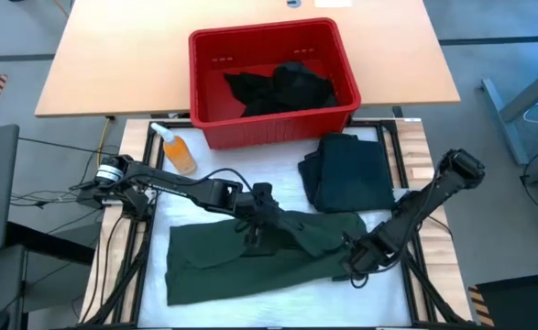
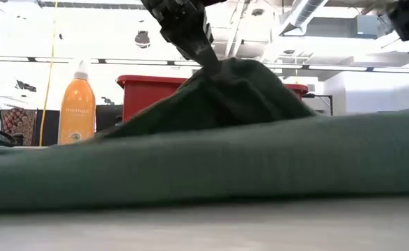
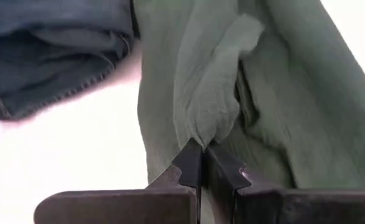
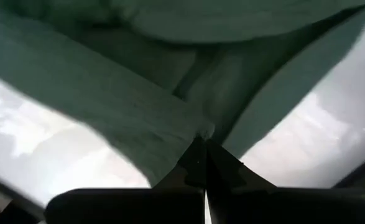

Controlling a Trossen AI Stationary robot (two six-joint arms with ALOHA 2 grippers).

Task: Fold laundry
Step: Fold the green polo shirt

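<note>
Where the white work surface [image 1: 204, 197] meets its left edge, we see an orange spray bottle with a white cap [image 1: 176, 149] standing just inside the frame, with bare white cloth between it and the garment below. Beyond the frame's far side stands a pale wooden table [image 1: 113, 55] carrying a red plastic bin [image 1: 215, 124], and inside that bin lies a crumpled black cloth garment [image 1: 285, 87], bunched toward the bin's right half.

Across the near half of the surface we find a dark green cloth shirt [image 1: 223, 266] spread out flat, its left edge well short of the frame and its lower edge near the front rail. Our left arm reaches in from the left side, nearly level over the table, and its left gripper [image 3: 202, 152] sits over the shirt's upper middle, fingers pressed together on a pinched fold of the green fabric, which the low view shows lifted into a peak above the rest of the cloth.

Right of centre, a folded dark navy-green garment [image 1: 353, 170] rests on the white surface just in front of the bin, touching the green shirt's upper right part. Our right arm slants down from the right edge, and its right gripper [image 4: 204, 149] is clamped on the shirt's right end, near the frame's right rail.
</note>
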